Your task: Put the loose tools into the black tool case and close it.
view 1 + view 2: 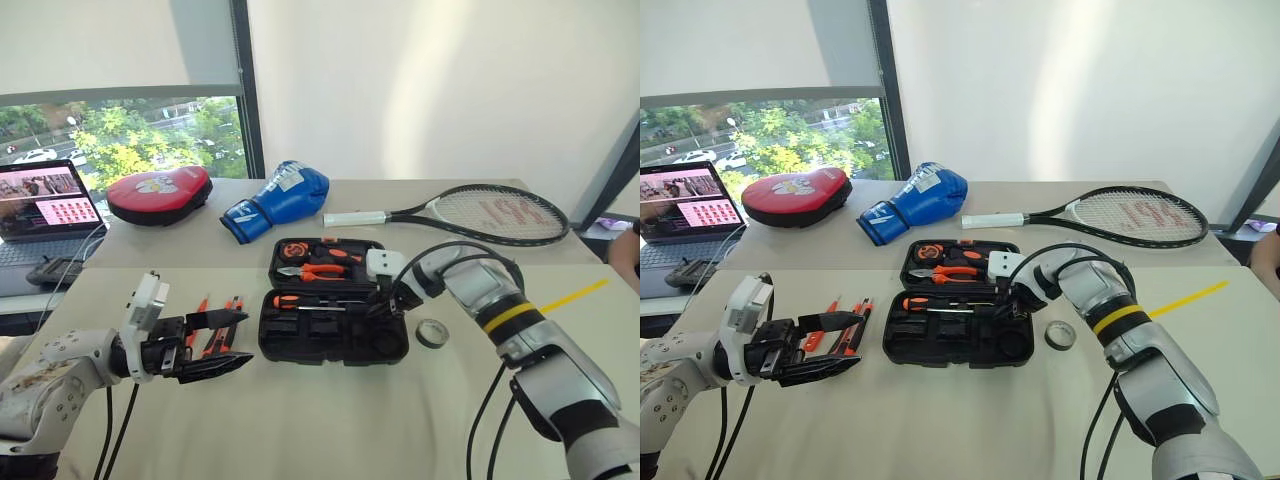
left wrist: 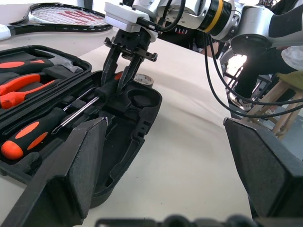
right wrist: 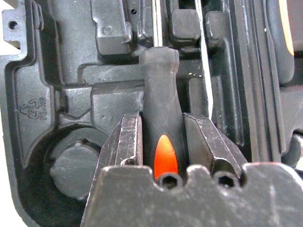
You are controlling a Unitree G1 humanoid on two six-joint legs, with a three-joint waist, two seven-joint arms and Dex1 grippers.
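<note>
The black tool case (image 1: 333, 342) lies open on the table (image 1: 330, 430), its lid half holding orange pliers (image 1: 322, 270) and its near half holding one long screwdriver (image 1: 305, 301) seated in a recess. The right gripper (image 3: 162, 130) is over the case's near half, clenched on the black-and-orange handle of a second screwdriver (image 3: 161, 123), whose shaft runs away from the fingers along a moulded channel. Just beside that claw, outside the case, the small black tape roll (image 1: 432, 333) rests on the table. The left gripper (image 1: 215, 342) hovers released, fingers wide apart, short of the case's other end; just beyond its fingertips lie the remaining loose tools (image 1: 218, 328), orange and black. The right wrist view reveals a round empty recess (image 3: 71, 165) beside the clamped handle. The left wrist view shows the right claw from the side, fingertips down inside the case.
</note>
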